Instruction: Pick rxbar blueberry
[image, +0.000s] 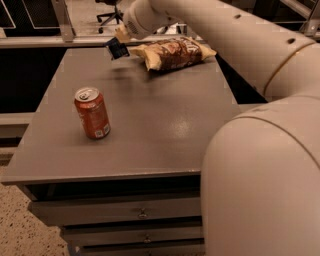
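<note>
The can (92, 112) stands well to the left of the chip bag (172, 52). Just left of the bag, the gripper (120, 41) hangs above the table (165, 125), pinched on the bar (118, 49), which dangles clear of the top. It is probably light, thin, slick and bendy; best held across its narrow width, near the middle.

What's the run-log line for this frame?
tool: over far edge of table, shut on snack bar | bar: held clear of surface | chip bag: right of bar | can: upright, front left
</note>
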